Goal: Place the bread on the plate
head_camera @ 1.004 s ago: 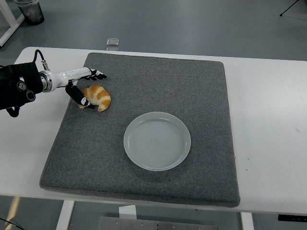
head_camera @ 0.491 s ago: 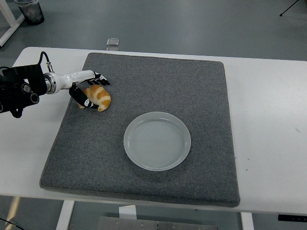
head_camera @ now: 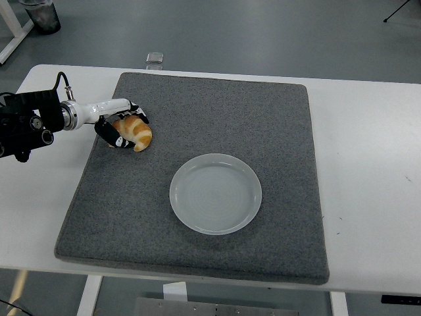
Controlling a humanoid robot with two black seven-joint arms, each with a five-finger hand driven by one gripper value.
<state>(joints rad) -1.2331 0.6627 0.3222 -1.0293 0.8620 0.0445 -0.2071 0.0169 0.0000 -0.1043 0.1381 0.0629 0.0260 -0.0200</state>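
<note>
A golden croissant, the bread [head_camera: 135,133], lies on the grey mat [head_camera: 197,171] near its far left corner. My left hand [head_camera: 122,125] comes in from the left edge and its fingers are curled around the croissant's left end, thumb below and fingers over the top. The croissant still rests on the mat. A translucent white plate [head_camera: 216,193] sits empty at the middle of the mat, well to the right of and nearer than the croissant. My right hand is out of view.
The grey mat covers most of the white table [head_camera: 368,164]. A small clear object [head_camera: 155,58] lies at the table's far edge.
My left hand has closed in: the fingers were spread above and behind the croissant, now they wrap over its left end. The croissant has barely moved.
</note>
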